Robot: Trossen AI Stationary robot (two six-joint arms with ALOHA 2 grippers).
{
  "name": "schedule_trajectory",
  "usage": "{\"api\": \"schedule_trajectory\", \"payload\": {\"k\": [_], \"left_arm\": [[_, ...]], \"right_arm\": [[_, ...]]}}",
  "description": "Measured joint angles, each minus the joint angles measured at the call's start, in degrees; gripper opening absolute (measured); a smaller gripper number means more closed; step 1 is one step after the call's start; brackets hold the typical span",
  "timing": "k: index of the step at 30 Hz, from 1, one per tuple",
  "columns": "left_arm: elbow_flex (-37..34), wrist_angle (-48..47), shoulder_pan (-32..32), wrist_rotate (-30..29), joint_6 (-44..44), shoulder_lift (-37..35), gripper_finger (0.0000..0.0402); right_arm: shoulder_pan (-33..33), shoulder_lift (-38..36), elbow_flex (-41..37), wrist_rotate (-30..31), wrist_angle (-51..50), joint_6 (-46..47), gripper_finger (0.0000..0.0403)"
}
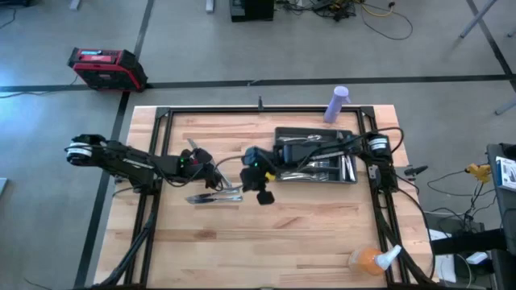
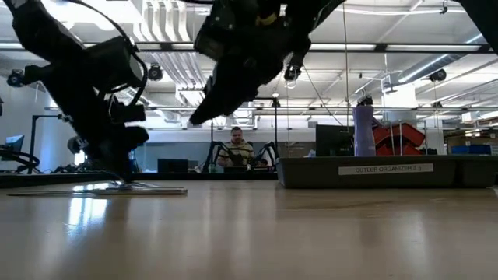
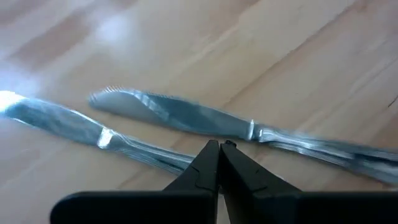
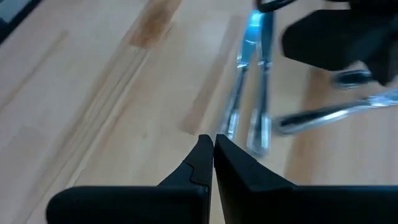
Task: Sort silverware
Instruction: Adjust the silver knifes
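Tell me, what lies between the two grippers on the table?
High view: the loose silverware lies on the wood between the left gripper and the right gripper; four are knives.

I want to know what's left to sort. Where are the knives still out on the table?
In the high view, four knives lie in two pairs on the table, left of centre, under the left gripper and left of the tray.

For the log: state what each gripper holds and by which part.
Nothing is held. The left gripper is shut, empty, by the knives; the right gripper is shut, empty, above the table.
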Motion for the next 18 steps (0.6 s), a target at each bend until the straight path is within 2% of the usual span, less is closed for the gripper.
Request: {"api": "schedule_trajectory", "payload": {"k": [5,9,11,14,18], "left_arm": [[-0.08,11.35,-1.44,4.56,2.56,3.80,0.0000],[0.11,25.55,-2.45,18.34,11.05,5.62,0.0000],[0.62,25.07,-2.37,21.01,11.96,4.96,0.0000],[1.11,16.37,-2.23,16.86,12.00,2.23,0.0000],[1.76,5.53,-1.53,3.53,10.55,-1.93,0.0000]], "right_arm": [[1.08,3.52,0.65,-0.03,3.78,1.33,0.0000],[0.94,4.78,0.70,0.86,6.94,2.63,0.0000],[0.87,4.75,0.68,2.87,7.14,2.83,0.0000],[0.91,4.75,0.66,9.80,7.95,2.86,0.0000],[0.98,6.48,0.70,16.59,13.36,6.40,0.0000]]}}
